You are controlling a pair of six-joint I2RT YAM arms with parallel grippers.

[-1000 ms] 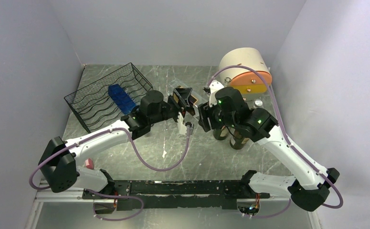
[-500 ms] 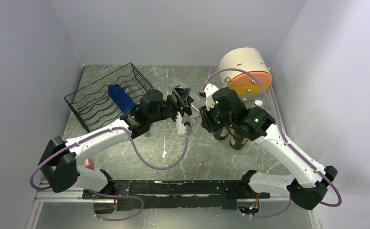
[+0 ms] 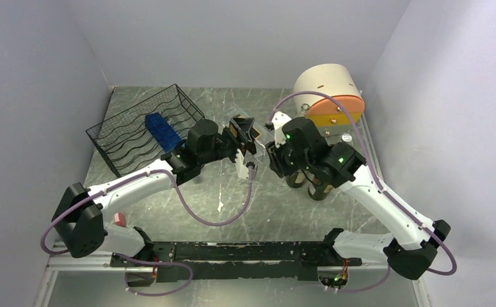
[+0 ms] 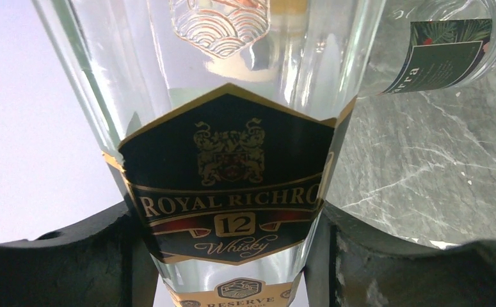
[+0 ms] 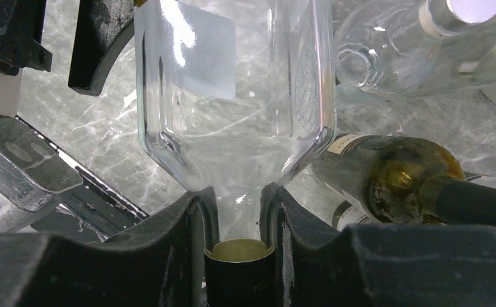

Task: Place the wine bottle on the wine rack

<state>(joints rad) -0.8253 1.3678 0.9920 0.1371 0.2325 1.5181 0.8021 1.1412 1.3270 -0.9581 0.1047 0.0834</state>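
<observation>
- left gripper (image 4: 227, 259): clamped on the whisky bottle (image 4: 229, 160). Black fingers (image 4: 72, 256) press both sides of the body at label height.
- right gripper (image 5: 239, 214): clenched round the same bottle's thin neck, just above the dark cap (so both arms hold one bottle).
- whisky bottle: clear, empty-looking glass with flat faces and an embossed wave crest. The label (image 4: 232, 192) is black and gold and reads "ROYAL RICHRO… 12 Whisky".
- location: held mid-table between the arms (image 3: 248, 137), right of the wine rack (image 3: 120, 157) and not touching it.
- wine rack: black wavy wire on the far left, with a blue block (image 3: 162, 132) inside.
- table (image 4: 424, 173): grey veined marble finish.
- green wine bottle (image 5: 392, 173): dark glass, just beside the held one.
- second clear bottle (image 4: 450, 51): carries a dark green label.
- drum-shaped box (image 3: 328, 89): cream and orange, far right.
</observation>
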